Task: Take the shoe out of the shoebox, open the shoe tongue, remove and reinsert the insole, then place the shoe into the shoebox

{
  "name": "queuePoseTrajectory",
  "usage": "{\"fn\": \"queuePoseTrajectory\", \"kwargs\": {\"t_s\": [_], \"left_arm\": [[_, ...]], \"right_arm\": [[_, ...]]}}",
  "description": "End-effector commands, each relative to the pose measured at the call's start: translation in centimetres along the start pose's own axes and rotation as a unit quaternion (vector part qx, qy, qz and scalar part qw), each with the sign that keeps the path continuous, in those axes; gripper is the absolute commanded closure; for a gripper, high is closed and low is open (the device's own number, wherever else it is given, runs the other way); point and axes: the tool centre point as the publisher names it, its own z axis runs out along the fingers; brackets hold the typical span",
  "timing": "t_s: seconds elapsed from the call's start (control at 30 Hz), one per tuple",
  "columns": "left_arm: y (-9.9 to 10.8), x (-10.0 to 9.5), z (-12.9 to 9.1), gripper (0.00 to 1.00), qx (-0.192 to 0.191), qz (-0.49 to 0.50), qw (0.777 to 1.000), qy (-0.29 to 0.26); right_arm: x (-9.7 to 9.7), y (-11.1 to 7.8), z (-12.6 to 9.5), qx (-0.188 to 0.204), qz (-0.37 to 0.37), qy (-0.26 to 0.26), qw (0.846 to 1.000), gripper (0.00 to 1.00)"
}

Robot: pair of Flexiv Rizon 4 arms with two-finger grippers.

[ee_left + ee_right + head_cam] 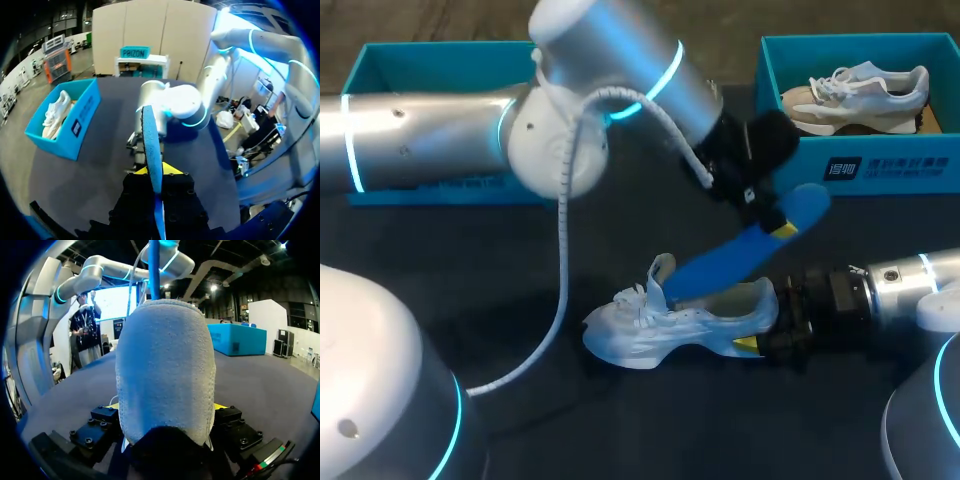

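- Head view — white mesh sneaker (660,325) lies on the dark table (620,430), heel clamped in the right tool (758,328).
- Left tool (782,229) pinches the flat blue insole (735,262), one end in the sneaker — likely mid-swap; boxing remains.

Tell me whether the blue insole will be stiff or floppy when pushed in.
Probably semi-stiff: the insole runs straight from the left gripper to the shoe without sagging. It looks thin edge-on, so likely light and apt to buckle if forced.
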Motion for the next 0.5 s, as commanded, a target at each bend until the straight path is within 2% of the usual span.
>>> {"fn": "queuePoseTrajectory", "kwargs": {"t_s": [0.03,0.17,0.5], "left_arm": [[0.0,1.7,-2.7,1.0,0.017,0.017,1.0,0.002],[-0.8,3.4,-4.6,1.0,0.046,0.036,0.998,0.005],[-0.8,3.4,-4.6,1.0,0.046,0.036,0.998,0.005]], "right_arm": [[0.1,0.0,0.1,0.002,0.0,0.0,1.0,1.0],[0.1,0.0,0.1,0.002,0.0,0.0,1.0,1.0],[0.1,0.0,0.1,0.002,0.0,0.0,1.0,1.0]]}}
